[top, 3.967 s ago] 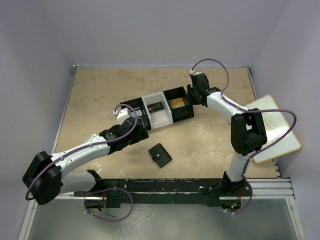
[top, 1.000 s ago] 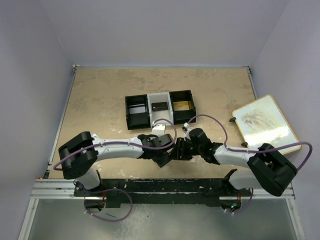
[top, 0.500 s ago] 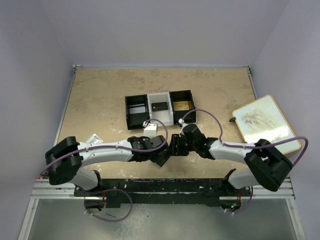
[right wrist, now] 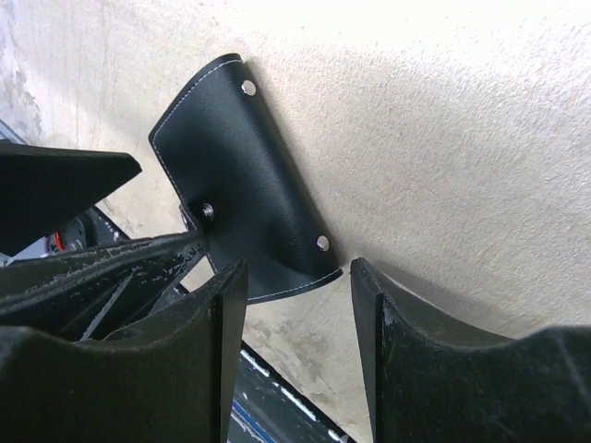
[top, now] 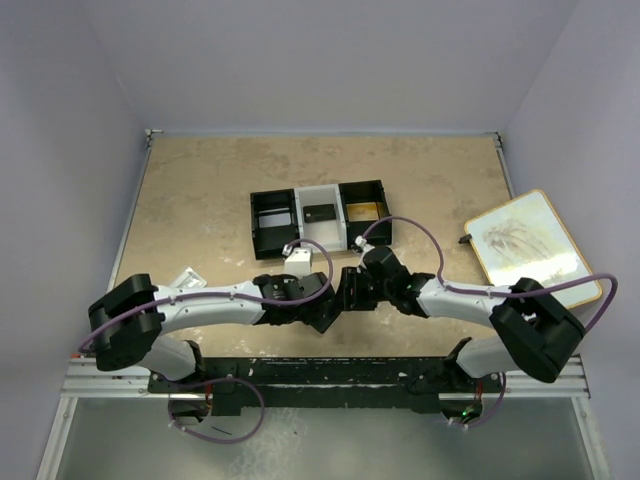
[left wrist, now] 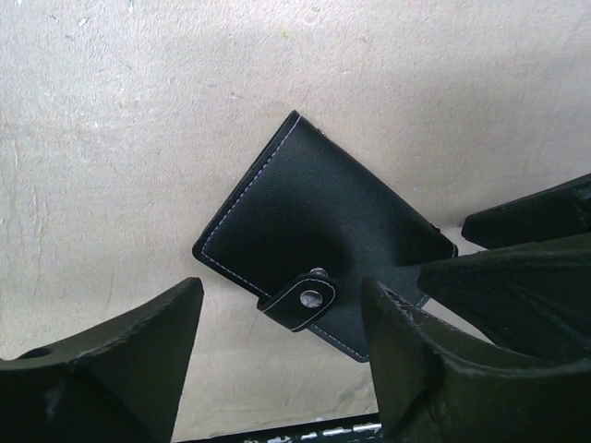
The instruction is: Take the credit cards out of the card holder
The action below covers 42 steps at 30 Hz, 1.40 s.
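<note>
The card holder [left wrist: 314, 231] is a black wallet with white stitching, lying closed on the table with its snap strap [left wrist: 307, 297] unfastened. My left gripper [left wrist: 282, 369] stands open just short of the strap edge, holding nothing. My right gripper [right wrist: 295, 351] is also open, and the holder's rounded end [right wrist: 235, 175] sits just beyond its fingertips. In the top view both grippers [top: 325, 305] [top: 350, 293] meet over the holder and mostly hide it. A dark credit card [top: 320, 213] and a gold-tan one [top: 362, 209] lie in the tray.
The three-compartment tray [top: 273, 225] stands behind the grippers at mid-table. A white packet [top: 187, 277] lies at the left beside my left arm. A pale board with a wooden rim [top: 530, 250] rests at the right edge. The metal rail [top: 330, 372] runs along the near edge.
My left gripper's jaws have spread from nearly shut to open over the last second. Both arms came from the tray down to the card holder; the right gripper shifted slightly left.
</note>
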Motion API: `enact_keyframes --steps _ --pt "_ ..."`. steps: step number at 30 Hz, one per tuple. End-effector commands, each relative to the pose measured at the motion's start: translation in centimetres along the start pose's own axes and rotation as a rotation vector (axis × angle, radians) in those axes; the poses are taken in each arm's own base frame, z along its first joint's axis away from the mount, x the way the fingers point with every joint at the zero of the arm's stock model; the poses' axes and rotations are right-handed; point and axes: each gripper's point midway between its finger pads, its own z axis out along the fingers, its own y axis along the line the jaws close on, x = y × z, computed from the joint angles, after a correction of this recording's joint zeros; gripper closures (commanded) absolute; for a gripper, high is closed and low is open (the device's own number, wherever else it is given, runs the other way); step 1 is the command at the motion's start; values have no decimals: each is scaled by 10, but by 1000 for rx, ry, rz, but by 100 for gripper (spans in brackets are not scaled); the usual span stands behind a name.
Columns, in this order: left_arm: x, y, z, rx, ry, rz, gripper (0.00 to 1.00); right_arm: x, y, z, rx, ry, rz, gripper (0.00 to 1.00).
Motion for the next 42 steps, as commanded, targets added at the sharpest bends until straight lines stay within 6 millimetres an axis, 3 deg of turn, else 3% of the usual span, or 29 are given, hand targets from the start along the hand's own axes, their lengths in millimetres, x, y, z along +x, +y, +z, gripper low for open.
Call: enact_keyframes --steps 1,4,10,27,42 --pt "-18 -22 -13 81 -47 -55 30 -18 14 -3 -22 -51 -40 48" --pt "-12 -20 -5 45 -24 -30 25 -19 9 0 3 -53 -36 49" --pt "2 -12 10 -27 20 14 27 -13 4 4 5 -45 -30 49" --pt "7 9 -8 -7 15 -63 68 -11 5 3 6 -36 -27 49" --pt "21 13 -5 33 41 -108 68 -19 15 -1 -2 -47 -34 49"
